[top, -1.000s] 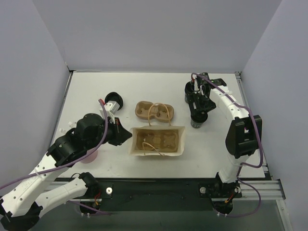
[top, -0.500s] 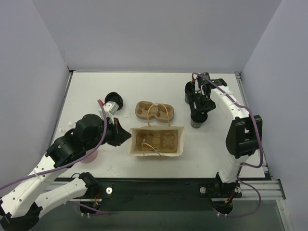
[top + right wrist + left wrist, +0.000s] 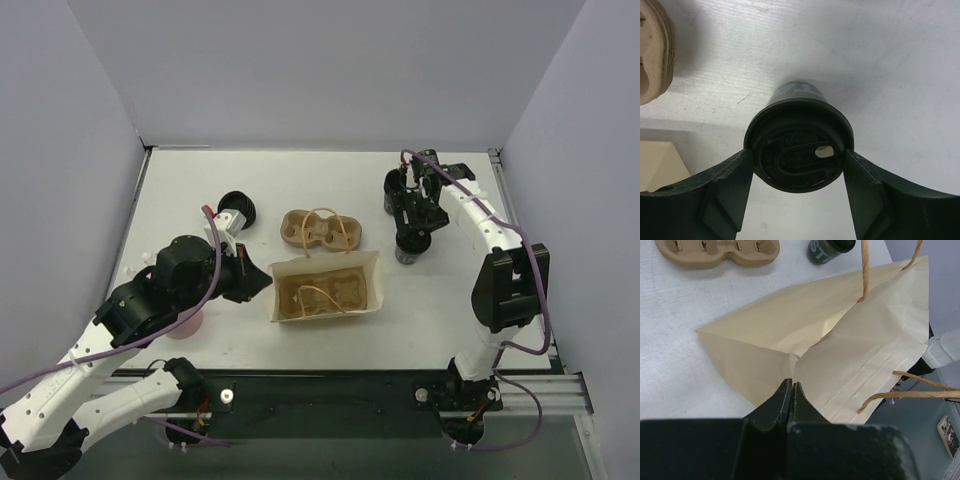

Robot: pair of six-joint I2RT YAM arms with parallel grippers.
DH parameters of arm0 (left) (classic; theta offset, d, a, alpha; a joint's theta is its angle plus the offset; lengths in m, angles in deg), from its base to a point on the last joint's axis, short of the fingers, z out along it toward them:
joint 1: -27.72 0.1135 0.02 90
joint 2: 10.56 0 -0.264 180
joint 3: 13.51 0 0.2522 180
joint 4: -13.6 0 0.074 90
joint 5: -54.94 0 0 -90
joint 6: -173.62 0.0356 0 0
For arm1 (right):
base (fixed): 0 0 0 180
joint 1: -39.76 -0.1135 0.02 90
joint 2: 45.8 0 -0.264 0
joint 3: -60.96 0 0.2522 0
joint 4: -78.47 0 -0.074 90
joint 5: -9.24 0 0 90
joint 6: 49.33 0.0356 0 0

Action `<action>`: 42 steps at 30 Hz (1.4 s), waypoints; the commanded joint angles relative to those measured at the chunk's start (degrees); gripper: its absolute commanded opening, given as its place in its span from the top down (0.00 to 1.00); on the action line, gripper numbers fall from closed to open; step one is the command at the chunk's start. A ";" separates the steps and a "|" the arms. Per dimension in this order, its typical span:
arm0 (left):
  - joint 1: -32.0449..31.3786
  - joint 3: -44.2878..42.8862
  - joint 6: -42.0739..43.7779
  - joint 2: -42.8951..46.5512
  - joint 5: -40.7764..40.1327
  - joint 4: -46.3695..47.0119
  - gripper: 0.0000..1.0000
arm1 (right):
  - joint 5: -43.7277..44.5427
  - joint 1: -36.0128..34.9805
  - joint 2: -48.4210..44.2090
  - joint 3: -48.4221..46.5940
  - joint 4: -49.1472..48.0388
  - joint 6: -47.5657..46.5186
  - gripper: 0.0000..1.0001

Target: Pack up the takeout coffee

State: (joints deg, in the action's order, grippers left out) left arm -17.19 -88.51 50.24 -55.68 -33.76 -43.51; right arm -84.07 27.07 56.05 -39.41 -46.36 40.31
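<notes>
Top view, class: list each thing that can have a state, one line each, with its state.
paper bag: standing, mouth open.
carrier in bag: wells empty.
spare carrier: outside the bag, wells empty.
takeout coffee: lidded, upright.
left gripper: shut on paper bag.
right gripper: shut on takeout coffee.

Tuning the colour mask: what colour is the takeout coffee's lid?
The lid is black, unlike its grey cup; clearest in the right wrist view.

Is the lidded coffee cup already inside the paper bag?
No, the coffee cup stands on the table outside the paper bag, between the right gripper's fingers.
</notes>
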 commanded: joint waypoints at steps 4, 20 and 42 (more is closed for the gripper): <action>-0.01 -1.44 0.86 0.74 -0.86 2.04 1.00 | 1.20 -0.14 -7.71 -2.16 4.73 0.36 0.53; 0.52 0.15 11.85 -1.89 -2.71 13.55 1.00 | -3.26 -11.91 -22.02 -25.87 13.17 0.36 0.54; 1.05 -4.17 7.11 -5.42 -2.09 8.45 1.00 | -12.34 -37.14 -35.22 -23.26 5.44 1.95 0.54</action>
State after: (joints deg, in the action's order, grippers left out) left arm -16.62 -92.77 58.35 -63.93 -37.08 -38.37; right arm -97.95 -7.70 21.75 -64.94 -38.33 42.19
